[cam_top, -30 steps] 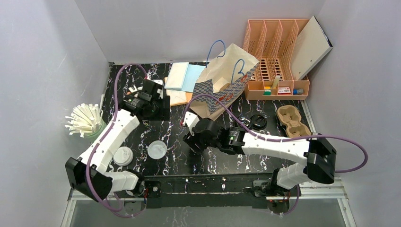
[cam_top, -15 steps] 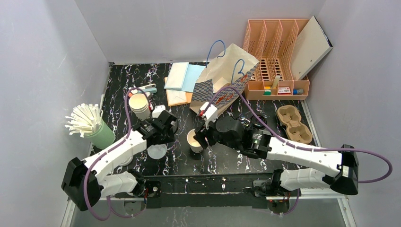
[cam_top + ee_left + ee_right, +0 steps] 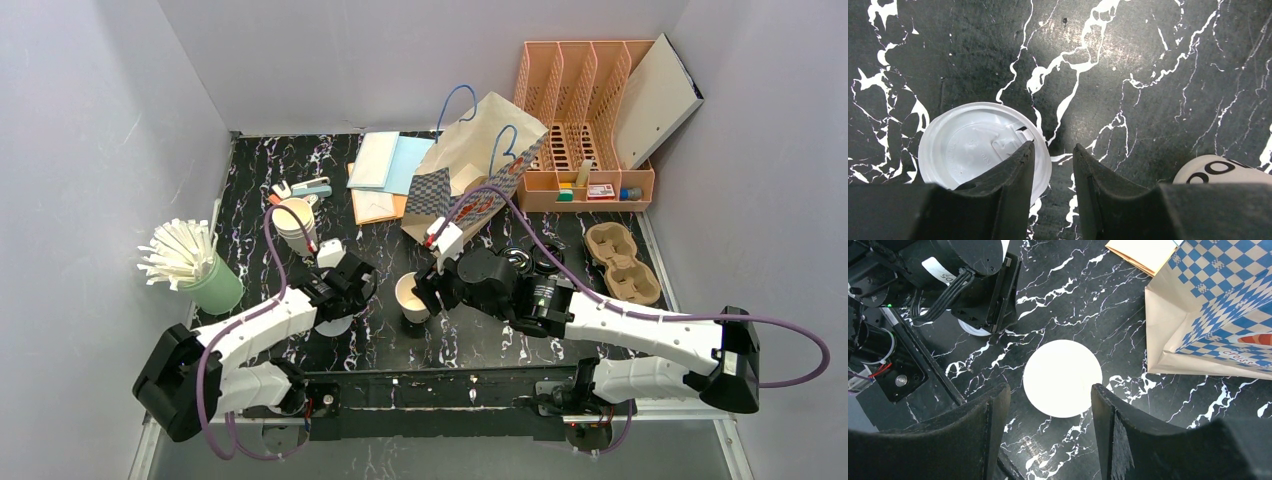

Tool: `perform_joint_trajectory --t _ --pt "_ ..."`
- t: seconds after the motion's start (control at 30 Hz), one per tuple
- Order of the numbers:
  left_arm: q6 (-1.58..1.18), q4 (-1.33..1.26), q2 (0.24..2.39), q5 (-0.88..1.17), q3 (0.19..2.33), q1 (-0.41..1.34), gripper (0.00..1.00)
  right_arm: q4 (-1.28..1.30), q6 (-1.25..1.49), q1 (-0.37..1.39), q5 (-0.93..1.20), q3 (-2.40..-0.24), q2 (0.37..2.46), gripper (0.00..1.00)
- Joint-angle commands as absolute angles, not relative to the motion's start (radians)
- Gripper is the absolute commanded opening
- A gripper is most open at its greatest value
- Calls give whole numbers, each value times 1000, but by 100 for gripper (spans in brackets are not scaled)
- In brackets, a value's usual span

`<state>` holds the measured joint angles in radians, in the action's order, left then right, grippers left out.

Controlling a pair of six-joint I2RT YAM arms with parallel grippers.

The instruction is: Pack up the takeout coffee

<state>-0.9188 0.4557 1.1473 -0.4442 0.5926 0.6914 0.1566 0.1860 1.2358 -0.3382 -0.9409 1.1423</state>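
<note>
The coffee cup [image 3: 409,296] is hemmed in. The right gripper [image 3: 1049,392] hangs over it with a finger on either side, and the left gripper [image 3: 1054,150] sits low just to its left, partly over a white lid [image 3: 968,145]. Only a narrow strip of counter [image 3: 380,335] lies between them. The paper bag [image 3: 470,180] stands close behind, with a purple cable [image 3: 505,200] looping across its front. The stacked cups [image 3: 295,225] and the straw holder [image 3: 205,282] stand well off to the left.
</note>
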Motion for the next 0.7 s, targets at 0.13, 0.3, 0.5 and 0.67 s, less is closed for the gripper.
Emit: perform_joint_trajectory --t 0.13,0.3,0.5,0.67 --pt "-927 377 1202 -500 554 696 23 136 213 1240 -351 -947 1118 69" --pt "-896 369 1198 -463 571 696 0 162 241 1239 -355 -956 1107 69" --pt "-843 422 1109 -409 651 695 0 221 288 1240 -330 -980 1095 69" --pt "-818 439 975 -347 711 696 0 229 311 1240 -303 -974 1080 69"
